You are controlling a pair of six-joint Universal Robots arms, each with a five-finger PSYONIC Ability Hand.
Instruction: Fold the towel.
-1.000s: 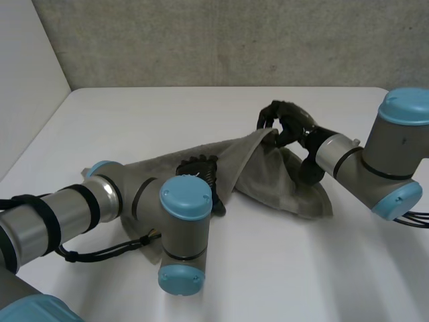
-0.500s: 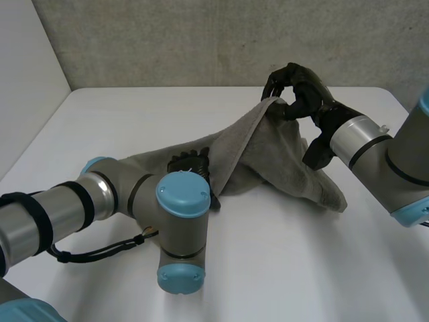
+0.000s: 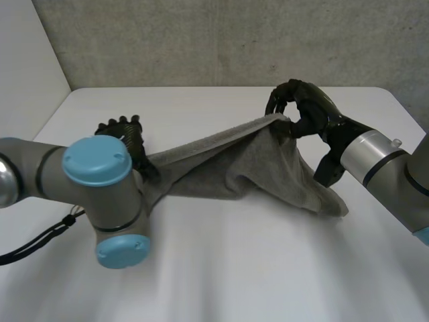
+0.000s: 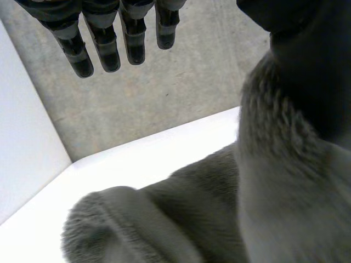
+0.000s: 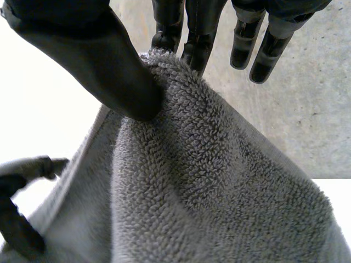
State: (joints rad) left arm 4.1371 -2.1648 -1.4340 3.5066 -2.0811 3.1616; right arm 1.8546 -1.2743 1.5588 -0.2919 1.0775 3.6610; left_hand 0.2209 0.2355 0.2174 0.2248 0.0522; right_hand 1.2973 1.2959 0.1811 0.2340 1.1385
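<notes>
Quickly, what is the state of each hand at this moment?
Left hand: at one end of the towel; its hold cannot be told.
Right hand: closed, pinching the towel's raised edge.

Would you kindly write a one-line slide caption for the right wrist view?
Right hand pinches a fold of the grey towel between thumb and fingers.

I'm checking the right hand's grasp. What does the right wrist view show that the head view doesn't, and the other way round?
Right wrist view: the thumb presses the towel's raised end against the fingers. Head view: the towel spans from the left hand up to the right hand, and sags to the table below it. Both: the right hand pinches the towel's raised end.
</notes>
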